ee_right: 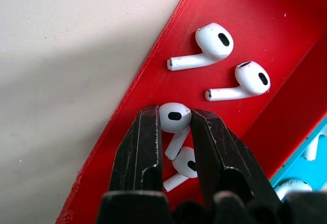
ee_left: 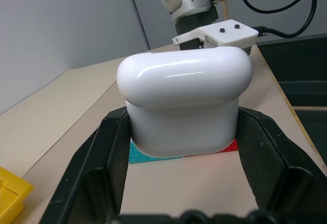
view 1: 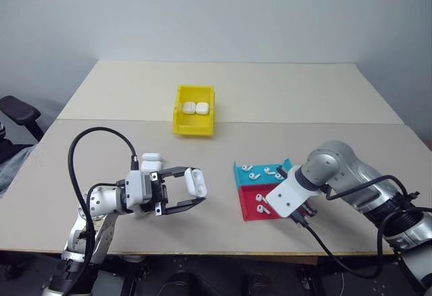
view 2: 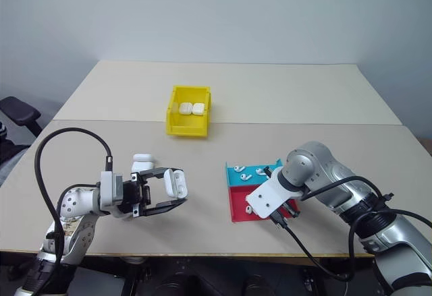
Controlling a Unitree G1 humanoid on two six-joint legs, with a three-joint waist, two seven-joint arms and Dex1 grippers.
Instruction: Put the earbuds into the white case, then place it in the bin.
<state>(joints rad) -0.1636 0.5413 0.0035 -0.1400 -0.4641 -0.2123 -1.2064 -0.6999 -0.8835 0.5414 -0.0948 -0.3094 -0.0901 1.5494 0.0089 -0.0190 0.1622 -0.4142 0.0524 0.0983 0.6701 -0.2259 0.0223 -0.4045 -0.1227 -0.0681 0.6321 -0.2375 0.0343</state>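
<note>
White earbud (ee_right: 174, 116) sat pinched between the right gripper's (ee_right: 176, 124) narrowed fingers, over the tray's (ee_right: 286, 9) red half; more earbuds (ee_right: 203, 44) lay beside it. Left gripper (ee_left: 182, 147) was clenched on the white case (ee_left: 184, 99), held left of the tray. Yellow bin (view 1: 194, 129) stood beyond. No writing was legible.

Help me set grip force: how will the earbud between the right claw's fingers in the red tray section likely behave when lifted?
The earbud looks glossy and rounded, so it may slip or pivot between the right claw's narrow fingers. It seems tiny, so probably very light. Its stem hangs below the pinch, so it could swing and nudge the earbud beneath.
</note>
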